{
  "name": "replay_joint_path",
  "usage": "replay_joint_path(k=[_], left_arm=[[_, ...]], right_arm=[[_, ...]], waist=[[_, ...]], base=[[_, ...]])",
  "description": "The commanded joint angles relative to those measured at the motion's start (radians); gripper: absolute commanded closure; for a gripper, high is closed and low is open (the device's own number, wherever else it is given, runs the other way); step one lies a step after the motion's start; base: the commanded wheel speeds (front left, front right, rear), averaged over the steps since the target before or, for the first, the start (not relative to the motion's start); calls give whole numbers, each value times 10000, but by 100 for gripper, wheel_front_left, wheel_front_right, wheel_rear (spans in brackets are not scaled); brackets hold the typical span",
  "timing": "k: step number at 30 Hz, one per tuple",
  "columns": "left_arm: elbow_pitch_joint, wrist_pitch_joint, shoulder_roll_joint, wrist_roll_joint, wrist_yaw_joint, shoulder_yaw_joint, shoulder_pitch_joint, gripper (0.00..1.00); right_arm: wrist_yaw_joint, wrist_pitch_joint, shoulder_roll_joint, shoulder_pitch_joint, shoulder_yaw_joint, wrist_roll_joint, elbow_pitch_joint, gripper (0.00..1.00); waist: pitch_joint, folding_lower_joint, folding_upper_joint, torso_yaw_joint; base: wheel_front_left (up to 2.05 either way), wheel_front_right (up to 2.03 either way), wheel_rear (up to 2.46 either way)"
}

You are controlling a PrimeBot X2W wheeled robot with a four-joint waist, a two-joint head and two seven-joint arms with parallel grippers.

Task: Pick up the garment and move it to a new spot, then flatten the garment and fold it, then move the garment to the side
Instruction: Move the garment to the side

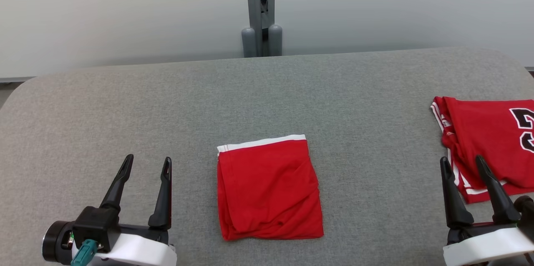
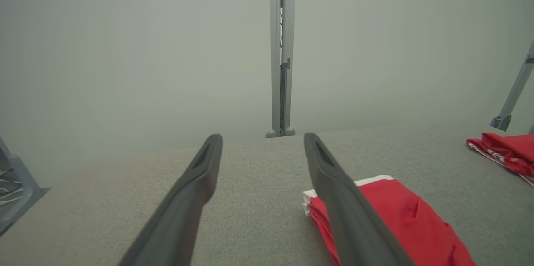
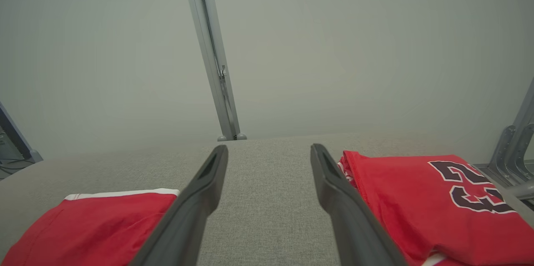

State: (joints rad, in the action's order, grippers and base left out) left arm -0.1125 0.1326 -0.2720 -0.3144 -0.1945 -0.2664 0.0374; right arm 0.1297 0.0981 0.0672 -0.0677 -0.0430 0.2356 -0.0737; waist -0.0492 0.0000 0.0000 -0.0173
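Observation:
A red garment with a white band along its far edge lies folded into a rough square on the grey table, near the front middle. My left gripper hovers open to its left, nothing between the fingers; in the left wrist view the garment lies just right of that gripper. My right gripper stands open at the lower right, apart from the garment, which shows at the lower left of the right wrist view, beside the gripper.
A folded red jersey with a dark number and white trim lies at the table's right edge, just behind my right fingers; it also appears in the right wrist view. A grey post rises behind the table's far edge against a pale wall.

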Motion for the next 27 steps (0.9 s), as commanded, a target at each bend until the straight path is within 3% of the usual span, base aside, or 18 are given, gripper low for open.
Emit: replay_joint_path(k=[1, 9, 18, 27], left_arm=[[9, -12, -56, 13, 18, -16, -122, 0], [147, 9, 85, -22, 27, -157, -482, 0], [498, 355, 342, -157, 189, -362, -876, 0], [813, 593, 444, -237, 263, -404, -1114, 0]], right_arm=[[20, -45, 7, -69, -33, -24, 65, 0], [20, -445, 36, 108, 713, 215, 972, 0], [20, -352, -15, 532, 2208, 802, 3076, 0], [20, -1116, -86, 1129, 3174, 1100, 4719, 0]], waist=[[-45, 0, 0, -118], [-385, 0, 0, -1053], [-886, 0, 0, -2126], [-1162, 0, 0, -2399]], base=[[0, 0, 0], [0, 0, 0], [0, 0, 0], [0, 0, 0]])
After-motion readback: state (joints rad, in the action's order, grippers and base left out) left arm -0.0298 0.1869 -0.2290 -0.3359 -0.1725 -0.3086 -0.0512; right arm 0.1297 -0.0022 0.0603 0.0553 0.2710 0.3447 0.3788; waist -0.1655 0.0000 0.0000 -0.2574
